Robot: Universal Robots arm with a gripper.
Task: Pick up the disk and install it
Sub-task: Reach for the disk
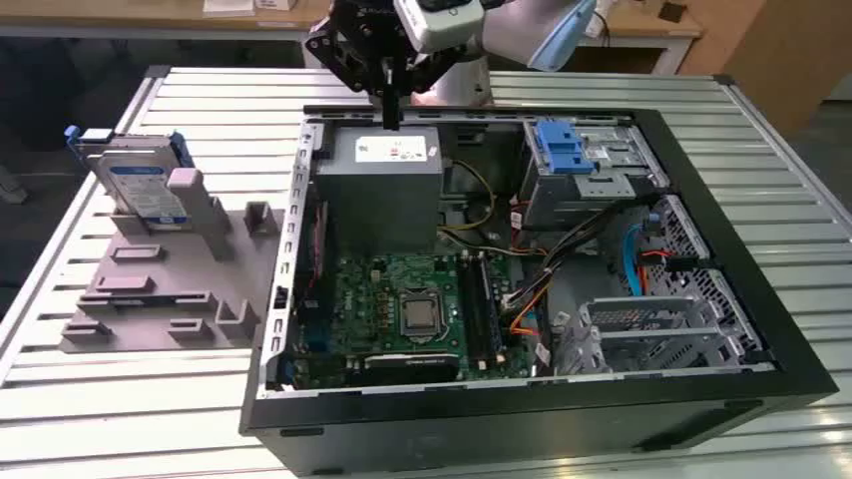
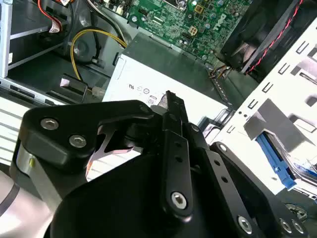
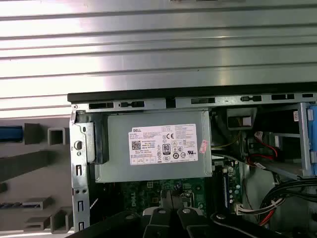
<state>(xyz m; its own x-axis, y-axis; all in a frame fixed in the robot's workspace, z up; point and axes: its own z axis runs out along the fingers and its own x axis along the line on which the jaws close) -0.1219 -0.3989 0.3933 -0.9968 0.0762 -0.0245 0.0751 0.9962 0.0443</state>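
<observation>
The gripper [image 1: 390,120] hung over the grey power-supply box [image 1: 379,185] at the twelve o'clock end of the open computer case [image 1: 533,434]. Its fingers were drawn together and held nothing, as the second wrist view showed too. The disk [image 1: 140,180] stood on edge in a grey fixture [image 1: 174,289] on the slatted table [image 1: 134,419], at about ten o'clock from the case in the exterior view and well apart from the gripper.

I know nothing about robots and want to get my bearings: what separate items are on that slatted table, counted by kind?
Open computer case: 1
Grey stand: 1
Disk, standing upright in the stand: 1
Total: 3
</observation>
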